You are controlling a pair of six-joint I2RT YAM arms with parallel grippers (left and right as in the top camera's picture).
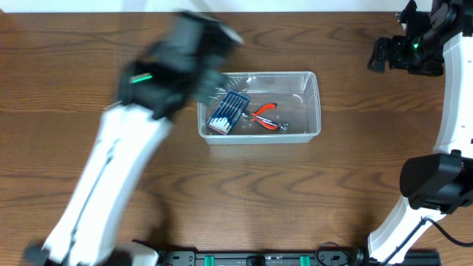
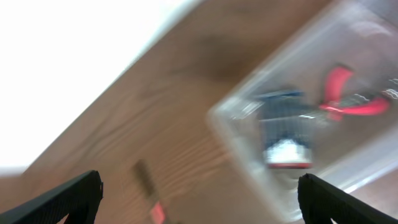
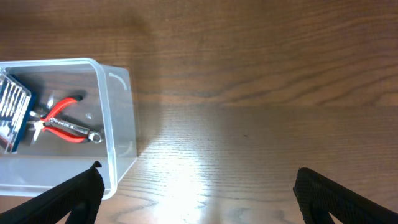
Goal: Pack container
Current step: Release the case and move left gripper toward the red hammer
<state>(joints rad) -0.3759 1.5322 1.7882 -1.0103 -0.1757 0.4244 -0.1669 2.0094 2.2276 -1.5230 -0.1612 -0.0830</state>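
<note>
Writing on case [image 1: 225, 112] too blurred to be read, case and pliers [image 1: 264, 117] laid in container [image 1: 318, 103], left gripper [image 2: 200, 193] spread wide, nothing held, right gripper [image 3: 198, 186] likewise wide and empty over table [image 3: 261, 62]

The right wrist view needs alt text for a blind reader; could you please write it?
A clear plastic rectangular container sits at the left on a wooden table, holding red-handled pliers and a blue case of screwdriver bits. The right gripper hangs open over the wood beside it.
</note>
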